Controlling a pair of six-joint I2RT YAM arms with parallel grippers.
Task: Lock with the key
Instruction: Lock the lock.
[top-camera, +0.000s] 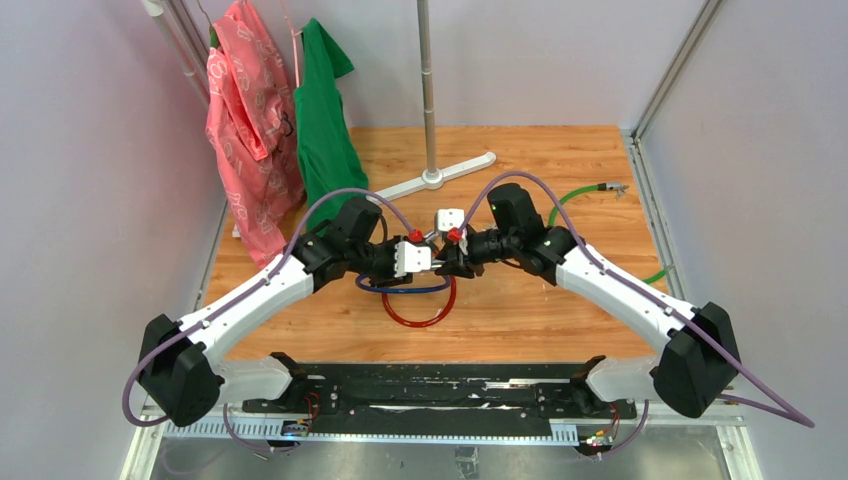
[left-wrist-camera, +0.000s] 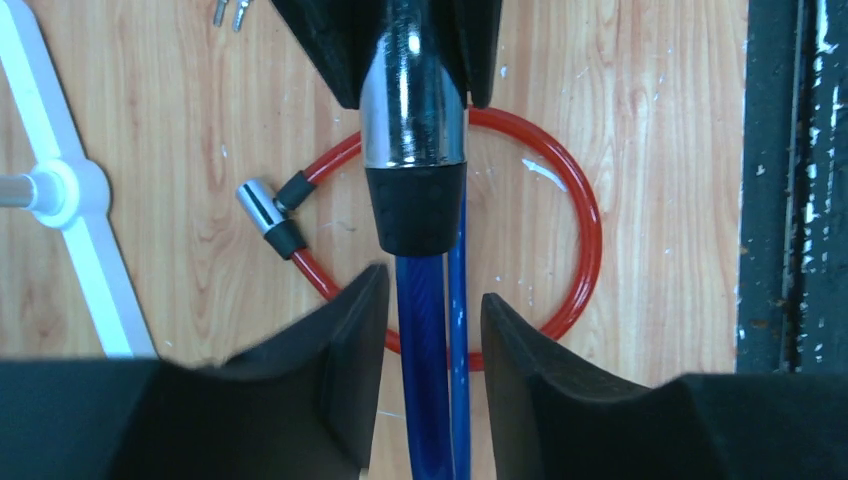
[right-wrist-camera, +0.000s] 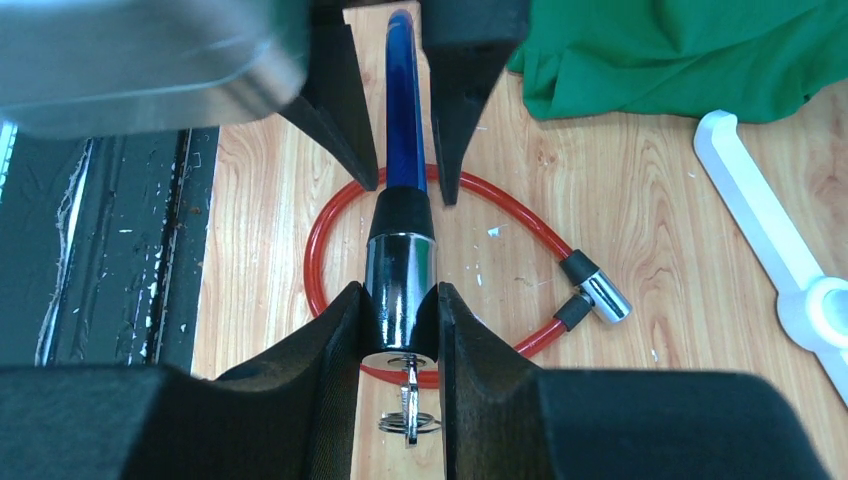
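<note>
Nearest in, deep btwn my R jaws on the palm side: the key (right-wrist-camera: 410, 392), a tiny silvery sliver seated in the end face of the lock barrel (right-wrist-camera: 400, 285), w/ a wire ring (right-wrist-camera: 408, 423) dangling off it. R jaws are clamped on that chrome barrel, one pad each side, touching it. Just past the R tips comes the black collar (right-wrist-camera: 402, 212), then the blue cable (right-wrist-camera: 402, 100) running straight out to my L jaws. L jaws stand parted, one each side of the cable w/ a thin gap both sides. They straddle it but don't pinch, so nothing is held on the L.

Handling, my guess: key is light, stiff, thin & slick, prob. easy to bend or flick out if shoved sideways. Take it by the flat bow, pads on the broad faces, not by the ring, which looks loose & would just swing. Turn about the barrel axis only. Barrel is polished & round, so it may spin in the R grip, which needs to be firm. Cable looks springy & may tug back. Awkward bit: key sits palm-side of the R jaws, so there's little room for L to reach it.

Under both jaws, on the surface (right-wrist-camera: 600, 170): red cable lock (left-wrist-camera: 592, 240), coiled, lying apart from the jaws. Beyond the R jaws a white stand foot (right-wrist-camera: 760, 210), then green cloth (right-wrist-camera: 680, 50)
</note>
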